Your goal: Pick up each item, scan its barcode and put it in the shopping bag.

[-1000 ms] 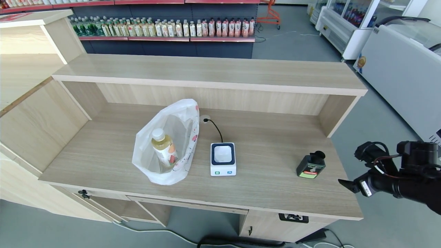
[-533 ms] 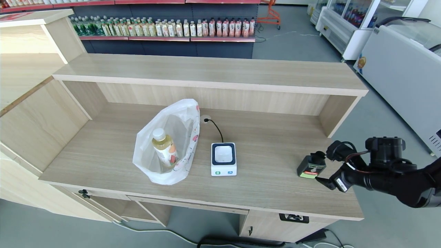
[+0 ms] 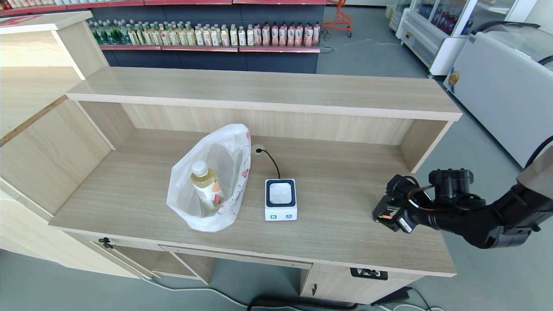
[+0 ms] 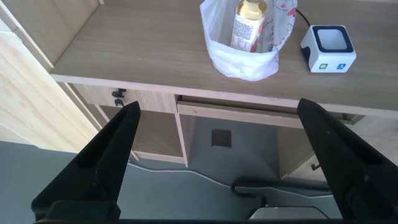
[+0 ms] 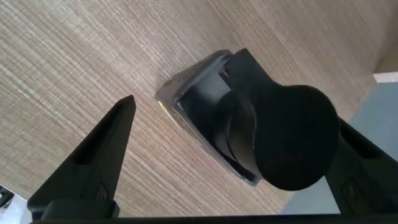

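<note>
A small dark bottle (image 3: 382, 211) with a round black cap and a red and green label stands near the right end of the wooden counter (image 3: 337, 172). My right gripper (image 3: 395, 217) is open with one finger on each side of it. In the right wrist view the dark bottle (image 5: 205, 112) sits between the fingers (image 5: 93, 168), not clamped. The white shopping bag (image 3: 216, 181) stands left of centre and holds a yellow drink bottle (image 3: 206, 185). A white barcode scanner (image 3: 280, 199) sits beside it. My left gripper (image 4: 217, 162) hangs open in front of the counter, above the height of its top.
A black cable (image 3: 270, 160) runs from the scanner to a hole at the back of the counter. A raised shelf (image 3: 259, 93) overhangs the back. The counter's right edge (image 3: 440, 229) lies close to the right arm. Chest freezers (image 3: 501, 82) stand to the right.
My right arm has moved left from beyond the counter's right edge, and its open gripper now straddles the dark bottle. The bag, drink bottle and scanner have stayed where they were.
</note>
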{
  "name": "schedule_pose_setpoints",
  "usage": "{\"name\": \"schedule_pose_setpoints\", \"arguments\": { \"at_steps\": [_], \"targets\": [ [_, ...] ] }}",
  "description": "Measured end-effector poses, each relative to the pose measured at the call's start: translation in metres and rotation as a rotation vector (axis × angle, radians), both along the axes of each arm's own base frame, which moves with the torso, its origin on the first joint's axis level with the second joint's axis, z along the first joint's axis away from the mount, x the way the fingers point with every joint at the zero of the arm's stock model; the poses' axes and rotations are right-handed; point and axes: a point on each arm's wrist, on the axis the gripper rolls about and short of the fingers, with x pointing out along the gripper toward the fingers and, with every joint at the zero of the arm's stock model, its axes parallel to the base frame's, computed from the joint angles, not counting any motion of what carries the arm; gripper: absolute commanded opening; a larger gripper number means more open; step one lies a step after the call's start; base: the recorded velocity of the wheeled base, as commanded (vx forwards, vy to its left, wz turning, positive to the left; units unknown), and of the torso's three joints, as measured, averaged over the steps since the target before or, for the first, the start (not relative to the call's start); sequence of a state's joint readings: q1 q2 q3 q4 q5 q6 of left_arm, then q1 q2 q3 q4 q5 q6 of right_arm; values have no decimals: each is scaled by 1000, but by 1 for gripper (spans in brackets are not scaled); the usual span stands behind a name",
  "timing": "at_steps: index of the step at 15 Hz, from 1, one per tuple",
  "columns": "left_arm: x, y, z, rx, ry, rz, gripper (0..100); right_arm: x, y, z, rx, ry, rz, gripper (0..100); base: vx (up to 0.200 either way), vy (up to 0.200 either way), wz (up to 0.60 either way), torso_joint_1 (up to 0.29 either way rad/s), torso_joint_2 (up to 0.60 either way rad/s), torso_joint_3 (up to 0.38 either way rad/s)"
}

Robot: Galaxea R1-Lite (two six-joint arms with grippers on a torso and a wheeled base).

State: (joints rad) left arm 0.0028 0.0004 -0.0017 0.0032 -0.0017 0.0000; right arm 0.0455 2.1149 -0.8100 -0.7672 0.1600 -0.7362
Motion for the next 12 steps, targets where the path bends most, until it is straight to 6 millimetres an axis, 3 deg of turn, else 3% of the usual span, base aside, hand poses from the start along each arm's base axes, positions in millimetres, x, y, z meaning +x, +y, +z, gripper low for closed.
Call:
{"name": "schedule_pose_setpoints", "arguments": {
  "at_steps": [1, 2, 9, 12],
  "targets": [
    [0, 0, 0, 0, 0, 0, 100, 4, 2, -2, 0, -2, 5, 100, 0, 0, 0, 0, 0, 0],
    [0, 0, 0, 0, 0, 0, 100, 8, 6, -4, 0, -3, 16, 0, 0, 0, 0, 0, 0, 0],
    [0, 0, 0, 0, 0, 0, 100, 23, 21, -12, 7, -13, 55, 0, 0, 0, 0, 0, 0, 0],
    [0, 0, 0, 0, 0, 0, 100, 18, 21, 0, 15, -38, 74, 0, 0, 0, 0, 0, 0, 0]
  ]
}}
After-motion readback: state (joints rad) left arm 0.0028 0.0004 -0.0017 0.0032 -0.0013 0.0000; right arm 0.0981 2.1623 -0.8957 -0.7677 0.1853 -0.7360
